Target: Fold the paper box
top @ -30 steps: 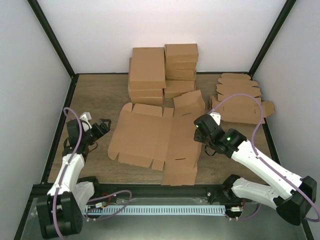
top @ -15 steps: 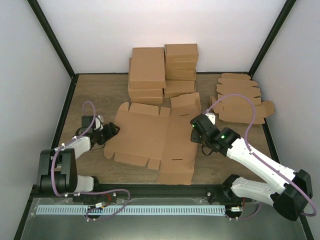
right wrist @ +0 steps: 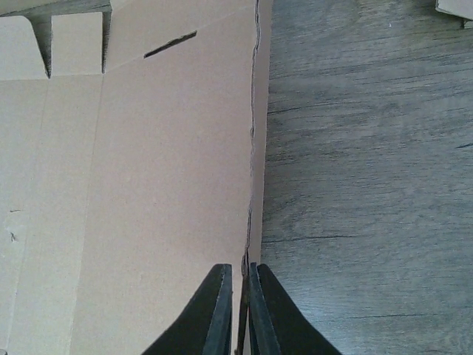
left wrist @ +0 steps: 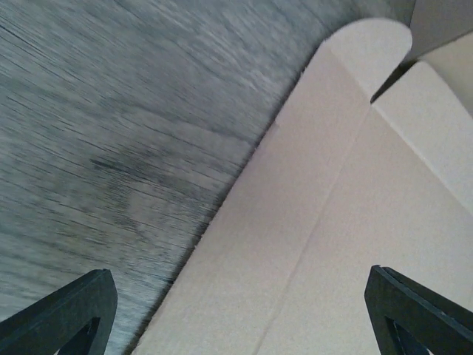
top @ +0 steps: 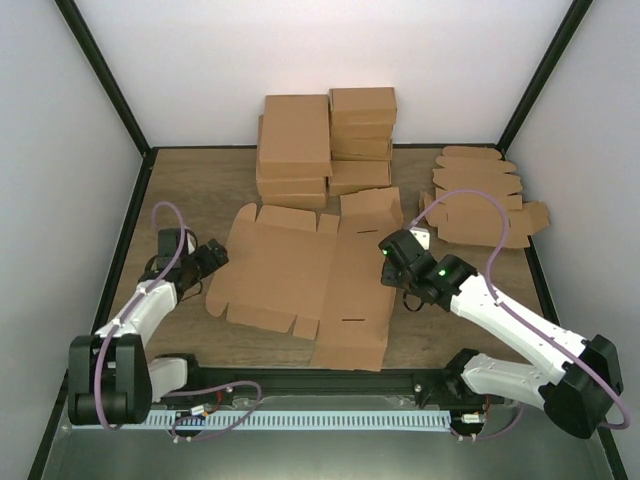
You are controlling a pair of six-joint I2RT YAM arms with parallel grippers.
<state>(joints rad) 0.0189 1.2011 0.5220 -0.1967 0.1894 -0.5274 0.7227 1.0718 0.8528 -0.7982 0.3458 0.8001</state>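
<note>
**A:** Where is the box lying?

**B:** The box (top: 300,275) is lying flat and unfolded in the middle of the table (top: 190,190), between the two arms. Its flaps and tabs are mostly spread out, and no wall is standing up yet.

**A:** What is the right tool doing?

**B:** The right tool (right wrist: 238,275) is pinching the box's right edge. Its fingers are sitting nearly together with the thin cardboard lip between them.

**A:** And the left one?

**B:** The left tool (left wrist: 236,277) is hanging wide open over the box's left edge, near a rounded tab, and is gripping nothing. I cannot tell whether it is touching the cardboard.

**A:** So which step is in hand?

**B:** I am judging it as the very start, with the arms getting hold of the sheet before the first fold. The next move is probably calling for the right tool to raise its side panel along the crease. Meanwhile the left would be pinning the base or taking the opposite edge, so the sheet is not sliding.

**A:** Is any writing showing?

**B:** None is showing. The box is plain brown with only creases and slits. The folded boxes (top: 325,140) stacked at the back and the blanks (top: 480,195) at the far right are looking unmarked too.
</note>
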